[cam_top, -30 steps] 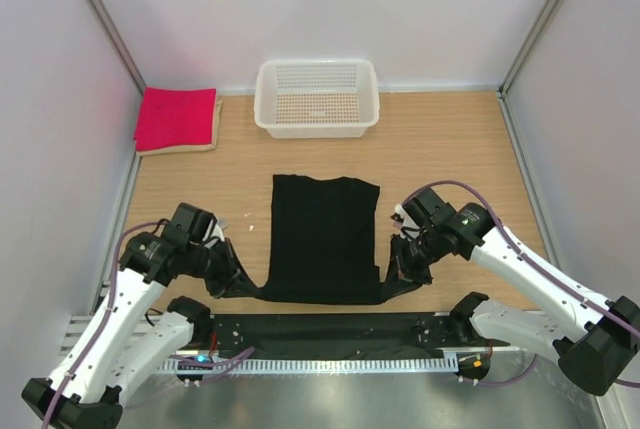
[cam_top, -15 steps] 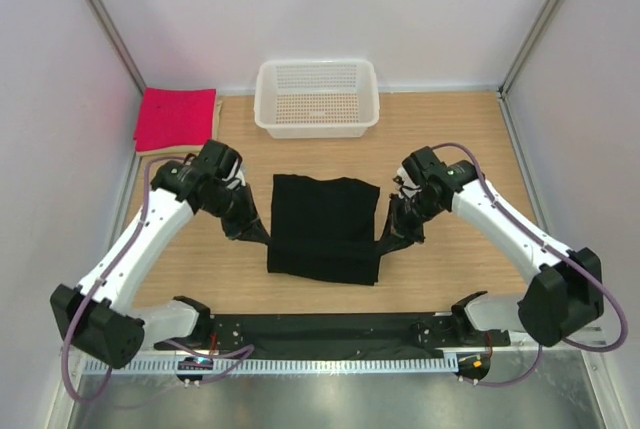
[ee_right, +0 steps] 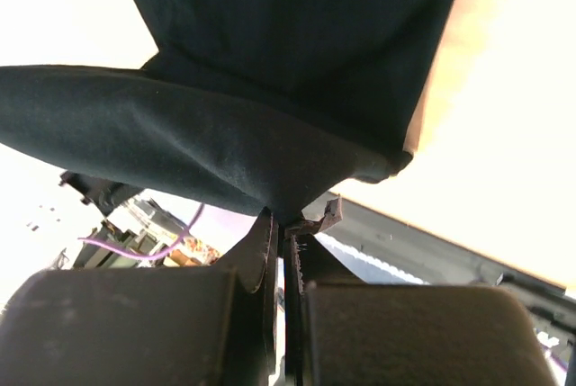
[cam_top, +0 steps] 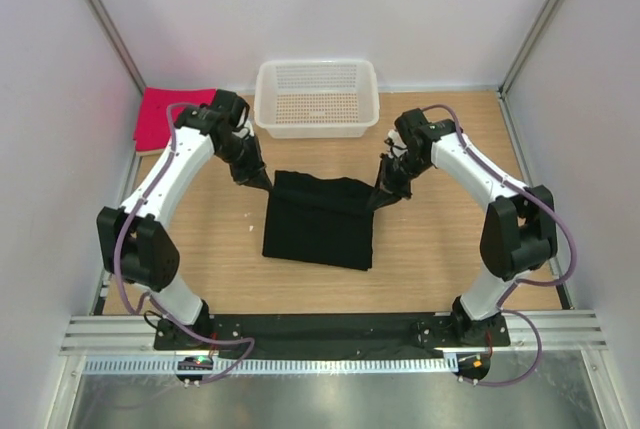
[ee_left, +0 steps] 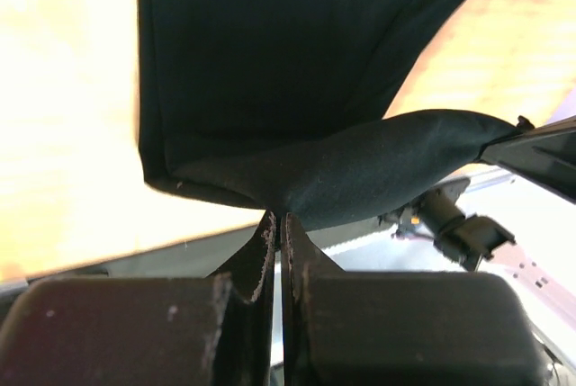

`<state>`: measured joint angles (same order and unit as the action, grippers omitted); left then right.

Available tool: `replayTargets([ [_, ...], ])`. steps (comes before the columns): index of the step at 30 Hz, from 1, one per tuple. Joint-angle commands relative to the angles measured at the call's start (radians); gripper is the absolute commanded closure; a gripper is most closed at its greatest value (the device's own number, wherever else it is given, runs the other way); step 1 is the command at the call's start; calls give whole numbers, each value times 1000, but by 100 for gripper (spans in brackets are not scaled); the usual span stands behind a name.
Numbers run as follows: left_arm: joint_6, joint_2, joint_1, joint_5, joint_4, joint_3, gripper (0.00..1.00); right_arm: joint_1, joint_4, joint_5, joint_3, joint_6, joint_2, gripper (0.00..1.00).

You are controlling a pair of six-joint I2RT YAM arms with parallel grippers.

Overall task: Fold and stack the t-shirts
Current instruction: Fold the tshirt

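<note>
The left gripper (cam_top: 258, 179) is pinched shut on the far left corner of the black t-shirt (cam_top: 320, 229), and the right gripper (cam_top: 383, 192) is clamped the same way on its far right corner (in both wrist views the cloth bunches right at the fingertips). The shirt lies doubled over in the middle of the table (cam_top: 440, 249), near the white basket (cam_top: 317, 130), its gripped edge lifted off the layer beneath. The pink-red t-shirt (cam_top: 165, 114) sits folded at the far left corner.

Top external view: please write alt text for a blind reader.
The left tool and right tool, both shut, each pinch one side of a black t-shirt lying on a wooden table. Beyond it are a white basket and a folded pink t-shirt.
</note>
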<state>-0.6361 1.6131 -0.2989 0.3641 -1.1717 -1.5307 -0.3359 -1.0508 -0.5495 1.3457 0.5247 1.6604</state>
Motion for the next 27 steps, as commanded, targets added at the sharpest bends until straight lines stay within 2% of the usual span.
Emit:
replayTargets([
  [1, 62, 59, 30, -2, 35, -91, 100, 18, 37, -6, 92, -28, 68, 99],
  [11, 84, 254, 40, 27, 130, -236, 100, 70, 34, -23, 240, -52, 245, 99],
  [17, 87, 370, 41, 19, 129, -341, 100, 97, 40, -46, 292, -54, 306, 99],
  [25, 67, 499, 47, -66, 156, -373, 100, 129, 113, -18, 409, -22, 449, 88],
  [27, 73, 522, 49, -125, 194, -375, 95, 147, 146, 9, 423, -5, 484, 87],
])
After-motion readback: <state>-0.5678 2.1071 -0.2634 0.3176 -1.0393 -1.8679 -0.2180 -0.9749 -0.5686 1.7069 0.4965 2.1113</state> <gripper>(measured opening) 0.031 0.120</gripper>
